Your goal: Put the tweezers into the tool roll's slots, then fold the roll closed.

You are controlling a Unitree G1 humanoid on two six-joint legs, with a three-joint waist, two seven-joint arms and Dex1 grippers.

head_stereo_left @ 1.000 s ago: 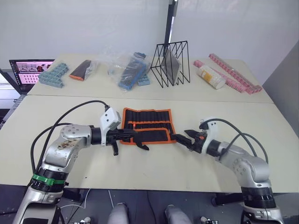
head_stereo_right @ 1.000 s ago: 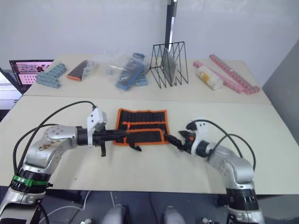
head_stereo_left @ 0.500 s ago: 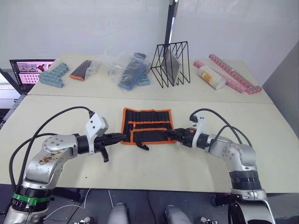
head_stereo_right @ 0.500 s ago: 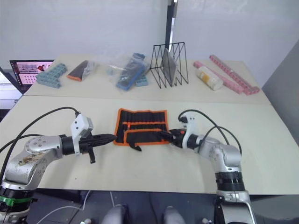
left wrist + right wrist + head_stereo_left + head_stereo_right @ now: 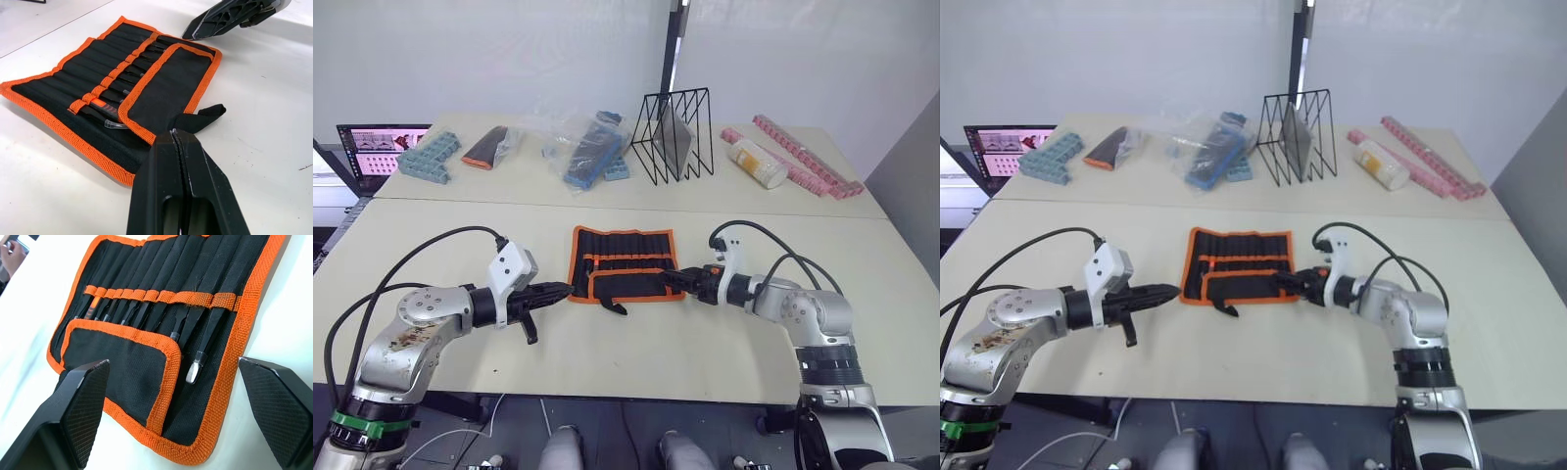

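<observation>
Flat tool roll (image 5: 623, 262), tweezers (image 5: 146, 308) slotted (unfolded)

My arms were scuffed silver metal, looped black cables, white wrist camera housings, black ribbed fingers (image 5: 178, 196)

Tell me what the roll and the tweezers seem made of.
Roll: woven black fabric, likely nylon, matte, with coarse orange webbing edging; the weave shows. Tweezers: smooth, black-coated, probably metal; one bare tip glints silver.
</observation>
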